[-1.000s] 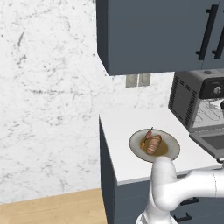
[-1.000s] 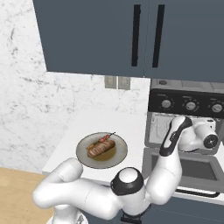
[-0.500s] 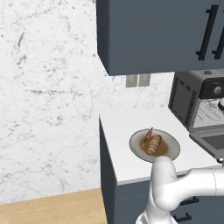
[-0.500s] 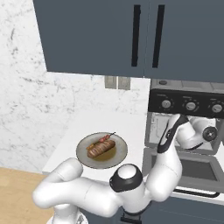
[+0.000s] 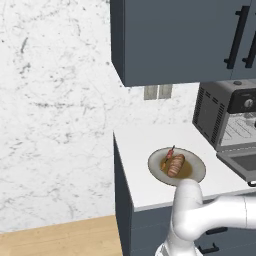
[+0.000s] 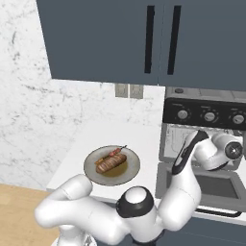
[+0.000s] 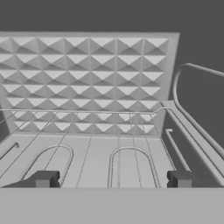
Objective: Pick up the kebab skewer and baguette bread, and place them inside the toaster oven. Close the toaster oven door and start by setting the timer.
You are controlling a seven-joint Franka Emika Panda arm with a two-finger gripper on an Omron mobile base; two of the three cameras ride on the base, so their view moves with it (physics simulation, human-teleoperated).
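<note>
The kebab skewer (image 5: 169,154) (image 6: 113,153) and the baguette bread (image 5: 176,165) (image 6: 109,163) lie side by side on a grey plate (image 5: 198,173) (image 6: 132,171) on the white counter. To its right stands the toaster oven (image 5: 210,116) (image 6: 192,94). The toaster oven door (image 5: 243,165) (image 6: 216,188) is folded down flat. Three pale knobs (image 6: 209,116) sit on the oven's panel; I cannot tell which is the timer. My arm's wrist (image 6: 216,153) hangs at the oven mouth. In the hand view my gripper (image 7: 113,179) is open and empty, facing the wire rack (image 7: 118,144).
Dark wall cabinets (image 6: 144,38) hang low over the counter and oven. The counter's front edge (image 5: 150,202) runs just below the plate. A wall socket (image 5: 157,92) sits behind the plate. The oven's back wall (image 7: 87,70) is a studded panel.
My wrist has shifted a little to the right in front of the open oven. The plate, skewer and bread have not moved.
</note>
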